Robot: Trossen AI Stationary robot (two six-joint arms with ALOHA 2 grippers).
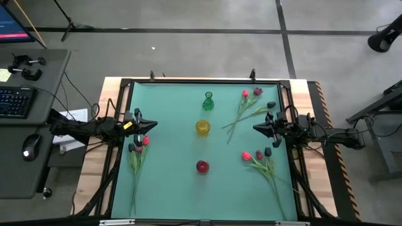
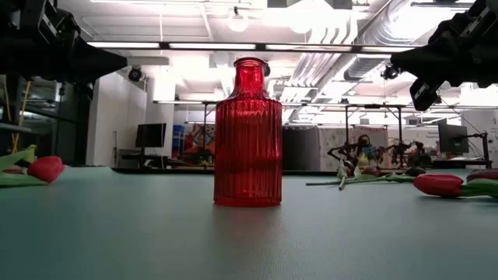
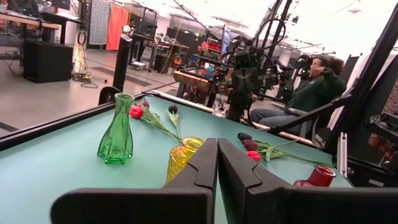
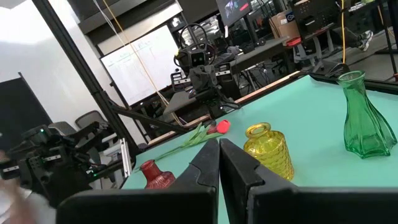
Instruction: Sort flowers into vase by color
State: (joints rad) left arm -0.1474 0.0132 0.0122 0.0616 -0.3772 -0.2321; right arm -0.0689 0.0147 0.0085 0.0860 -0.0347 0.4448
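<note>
Tulips (image 1: pixel 137 152) lie left of the yellow vase (image 1: pixel 202 127), beneath the left gripper (image 1: pixel 149 126), fingers pressed together; green vase (image 1: pixel 208 101) beyond, red vase (image 1: pixel 202 166) nearer; more tulips (image 1: pixel 249 105) and (image 1: pixel 259 160) lie right, flanking the right gripper (image 1: pixel 256 127), fingers together.

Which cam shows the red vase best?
Low view: the red vase stands upright, centered, in full view. High view shows it only small, from above. Left wrist view catches just its neck; right wrist view shows part of it.

Grey concrete floor (image 1: pixel 207 53), desk with keyboard (image 1: pixel 14 102), perhaps a whiteboard (image 4: pixel 140 59).
</note>
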